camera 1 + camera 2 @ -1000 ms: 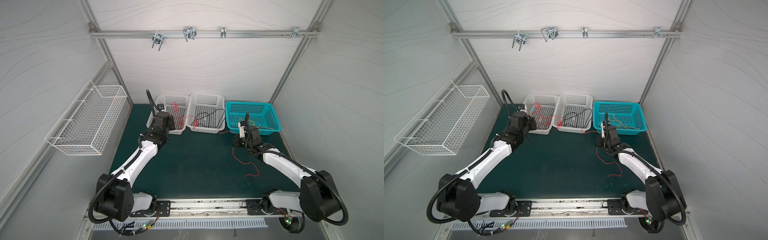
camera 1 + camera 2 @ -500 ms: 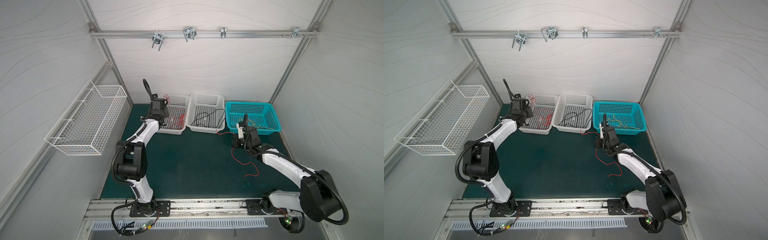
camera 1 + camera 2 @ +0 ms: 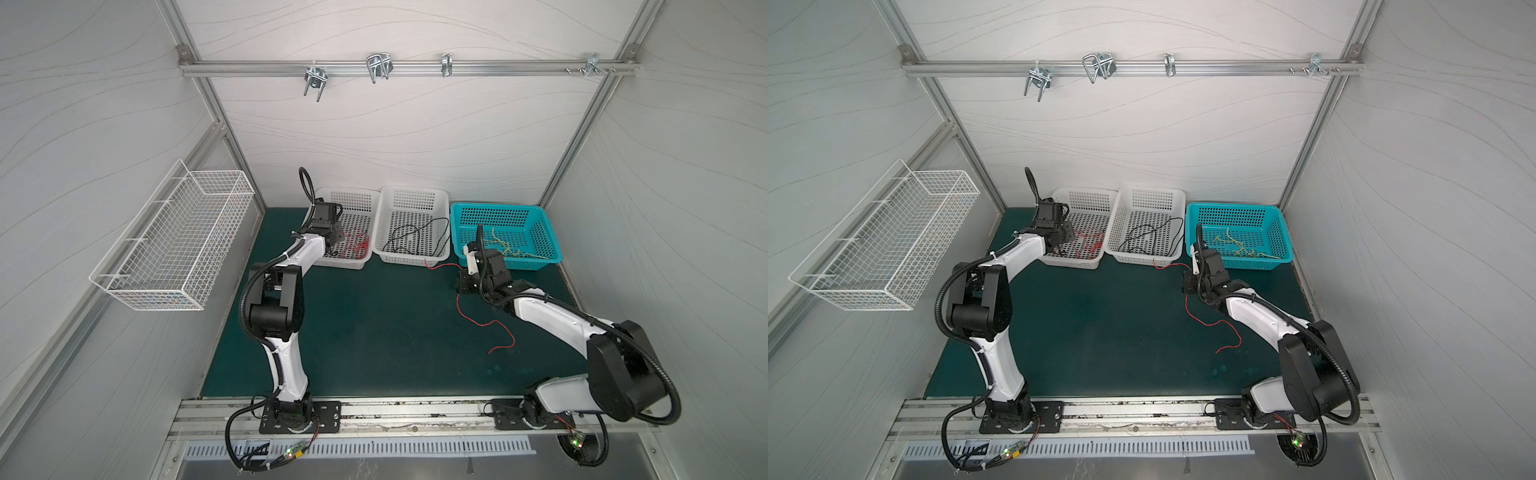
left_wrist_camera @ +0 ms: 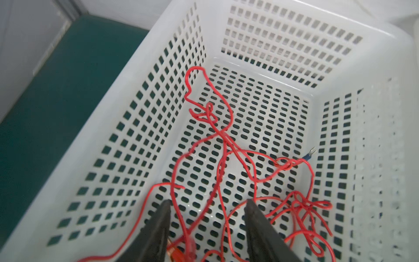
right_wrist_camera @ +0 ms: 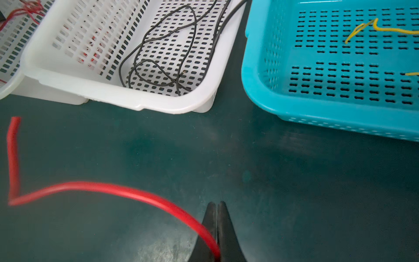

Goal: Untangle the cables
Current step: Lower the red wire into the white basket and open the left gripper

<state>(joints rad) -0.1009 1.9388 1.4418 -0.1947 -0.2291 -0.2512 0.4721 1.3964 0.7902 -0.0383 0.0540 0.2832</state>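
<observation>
Green mat, three baskets

Since one second ago, the left gripper has swung from the near rim of the leftmost white perforated plastic basket toward 11 o'clock, over its interior. Its jaws now stand apart above the tangled thin red cables; apparently released, though blur prevents confirmation. The left arm's elbow has folded upright.
</observation>
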